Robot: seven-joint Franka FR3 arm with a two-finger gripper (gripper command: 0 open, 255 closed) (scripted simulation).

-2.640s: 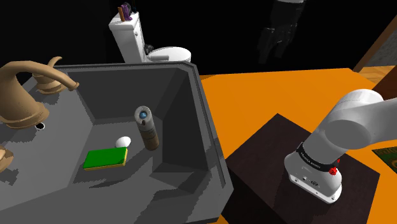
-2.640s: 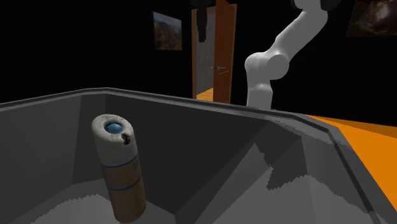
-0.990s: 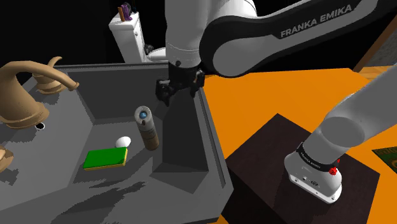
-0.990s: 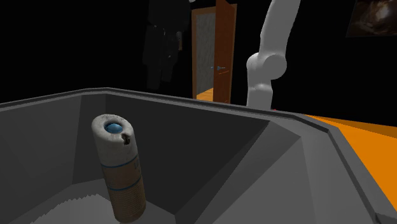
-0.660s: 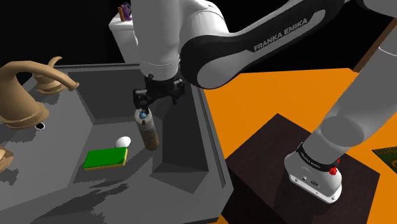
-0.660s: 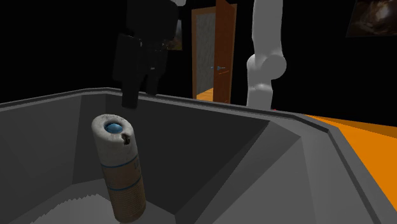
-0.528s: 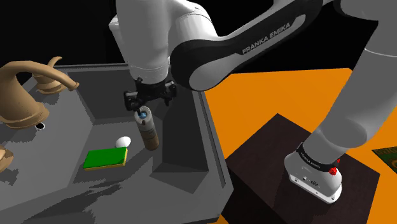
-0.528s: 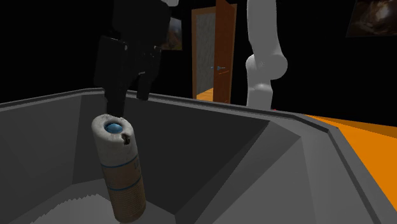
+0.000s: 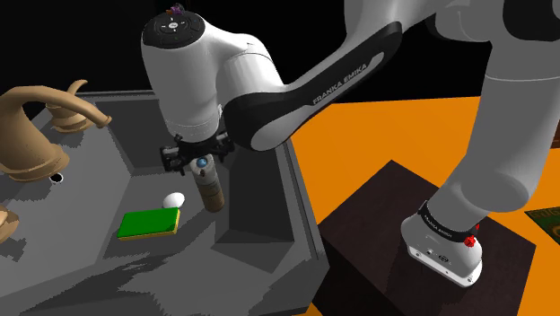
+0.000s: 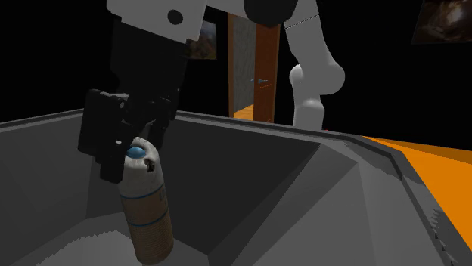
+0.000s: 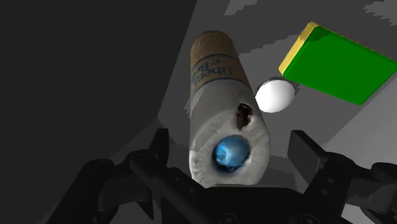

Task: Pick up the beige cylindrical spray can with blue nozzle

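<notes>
The spray can (image 9: 209, 186) stands in the grey sink (image 9: 269, 166). The gripper (image 9: 199, 163) is held open around its blue-nozzled top, with nothing grasped, so that the fingers can be closed squarely. In the shoulder view, a green sponge (image 9: 148, 223) lies at 8 o'clock of the can.

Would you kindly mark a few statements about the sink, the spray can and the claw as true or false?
1. The claw is open, with the top of the spray can between its fingers. True.
2. The spray can lies flat on the floor of the sink. False: it stands on end, nozzle up.
3. The green sponge rests on top of the white egg-shaped thing. False: the sponge lies on the sink floor, with the white thing beside its corner.
4. The nozzle set in the can's top is blue. True.
</notes>
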